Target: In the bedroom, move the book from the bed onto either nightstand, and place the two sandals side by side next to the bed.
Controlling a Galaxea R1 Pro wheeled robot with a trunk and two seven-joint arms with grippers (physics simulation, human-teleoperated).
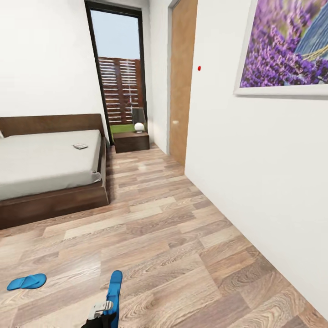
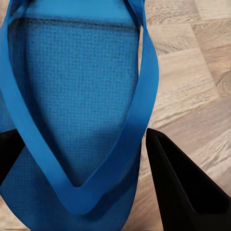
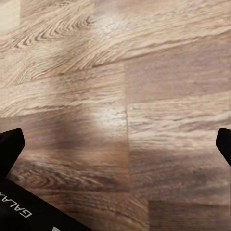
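A bright blue sandal [image 1: 115, 291] is held above the wood floor at the bottom of the head view, with my left gripper [image 1: 103, 311] shut on it. In the left wrist view the sandal [image 2: 82, 82] sits strap side up between the dark fingers [image 2: 183, 187]. The other sandal [image 1: 26, 282] lies flat on the floor at the lower left. A small book [image 1: 80, 146] rests on the grey bed [image 1: 41, 159] near its right edge. The nightstand [image 1: 131, 142] with a lamp stands beyond the bed. My right gripper [image 3: 115, 149] is open over bare floor.
A white wall [image 1: 255, 173] with a purple picture runs along the right side. A wooden door [image 1: 182, 82] and a tall window [image 1: 119, 73] lie further back. Wood flooring [image 1: 173, 237] stretches between bed and wall.
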